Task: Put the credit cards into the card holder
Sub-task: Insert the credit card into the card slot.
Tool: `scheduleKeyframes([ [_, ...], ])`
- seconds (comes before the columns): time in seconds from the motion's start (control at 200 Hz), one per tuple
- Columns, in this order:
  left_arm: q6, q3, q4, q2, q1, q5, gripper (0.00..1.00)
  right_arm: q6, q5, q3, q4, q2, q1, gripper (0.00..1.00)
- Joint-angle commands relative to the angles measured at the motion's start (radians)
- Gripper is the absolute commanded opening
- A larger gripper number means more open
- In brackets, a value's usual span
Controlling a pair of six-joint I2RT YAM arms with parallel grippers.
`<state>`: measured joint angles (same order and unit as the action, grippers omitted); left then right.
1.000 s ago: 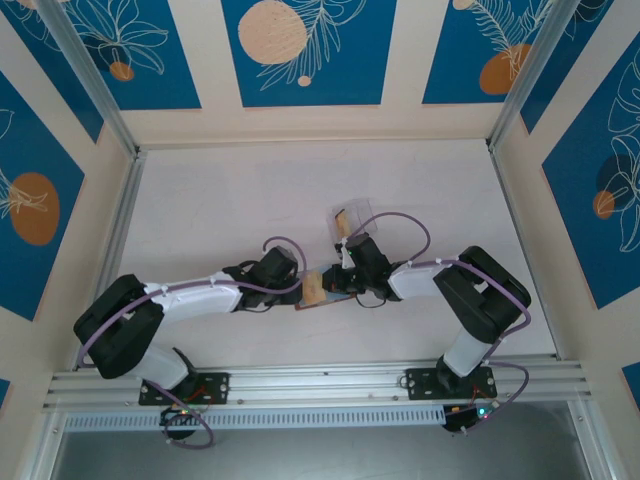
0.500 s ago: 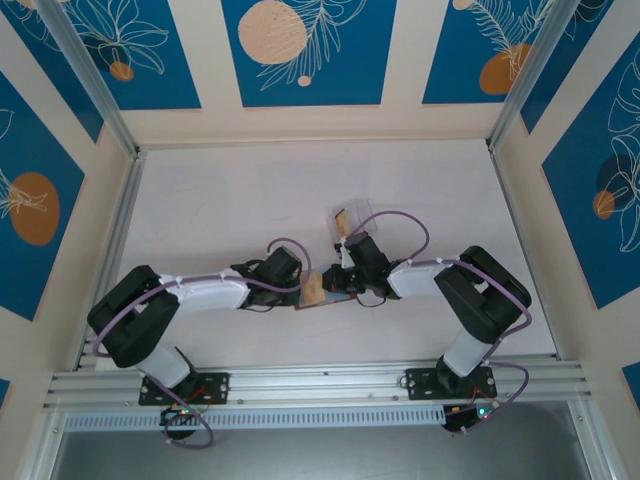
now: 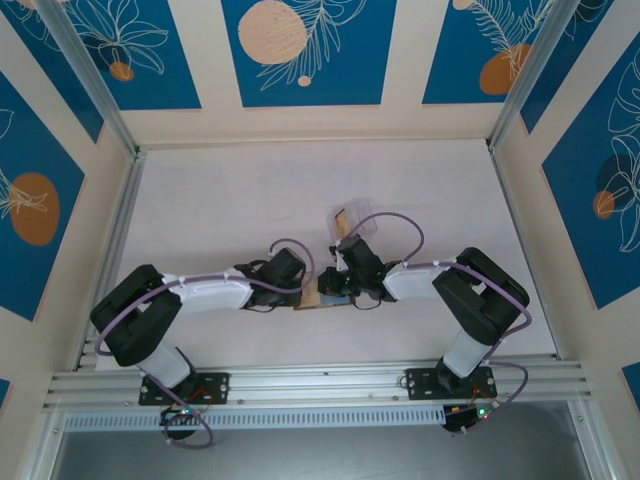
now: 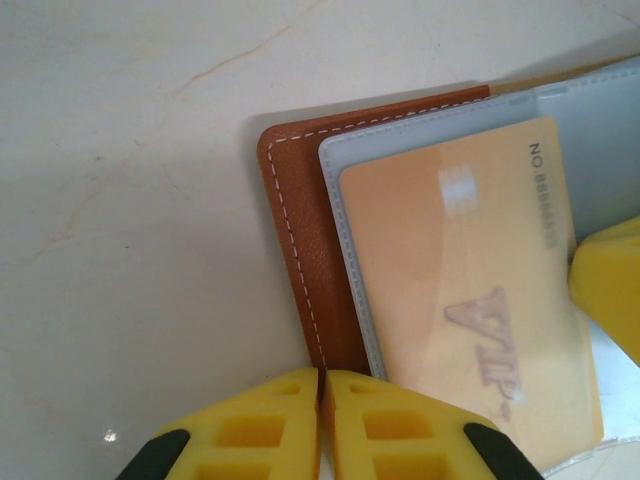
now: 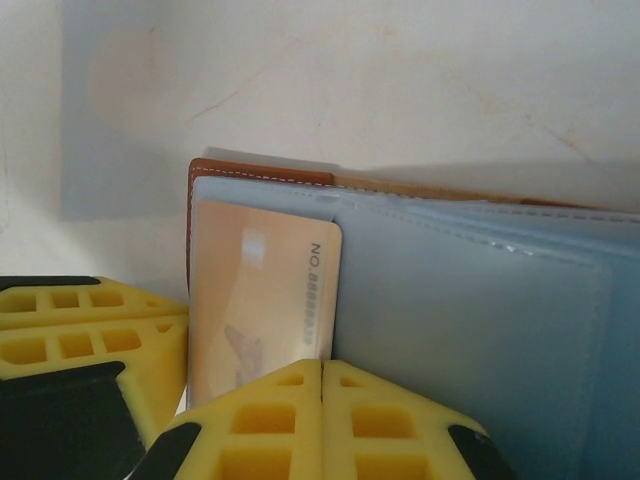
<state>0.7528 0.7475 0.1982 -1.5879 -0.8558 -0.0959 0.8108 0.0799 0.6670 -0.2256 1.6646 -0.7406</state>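
Card holder [image 4: 300,250], reddish-brown stitched leather, open just ahead of left claw [image 4: 320,378], fingers pressed together, tan rectangular plastic card [image 4: 470,300] inside, touching right claw [image 5: 320,368], likewise pressed together.

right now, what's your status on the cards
Left pincer shut, right pincer shut, both at the open card holder. One credit card on its grey-blue inside. Clear box behind, not in the way.

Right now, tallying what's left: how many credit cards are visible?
2: one card lies on the open card holder's grey-blue inside; another card sits in the clear box beyond it. Others may be hidden.
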Motion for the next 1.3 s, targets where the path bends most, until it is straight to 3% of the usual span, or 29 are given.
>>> scheduleKeyframes([
  [0.0, 0.013, -0.008, -0.054, -0.093, -0.026, 0.038, 0.1, 0.028, 0.078, -0.01, -0.018, 0.017, -0.045, 0.01],
  [0.105, 0.019, -0.009, -0.05, -0.095, -0.028, 0.032, 0.1, 0.0, 0.052, 0.015, 0.052, 0.003, -0.048, 0.07],
  [0.22, 0.04, -0.019, -0.036, -0.09, -0.028, 0.008, 0.1, -0.055, -0.017, 0.049, 0.199, -0.063, -0.048, 0.2],
  [0.585, 0.074, -0.049, -0.062, -0.118, -0.028, 0.004, 0.1, -0.224, -0.198, 0.237, 0.66, -0.14, -0.011, 0.24],
  [1.095, 0.071, -0.044, -0.066, -0.123, -0.028, 0.009, 0.1, -0.24, -0.368, 0.319, 0.724, 0.079, -0.054, 0.33],
  [1.2, 0.072, -0.044, -0.066, -0.124, -0.028, 0.008, 0.1, -0.24, -0.395, 0.324, 0.73, 0.107, -0.08, 0.32],
  [1.295, 0.072, -0.043, -0.068, -0.127, -0.028, 0.01, 0.1, -0.241, -0.414, 0.333, 0.743, 0.126, -0.098, 0.24],
])
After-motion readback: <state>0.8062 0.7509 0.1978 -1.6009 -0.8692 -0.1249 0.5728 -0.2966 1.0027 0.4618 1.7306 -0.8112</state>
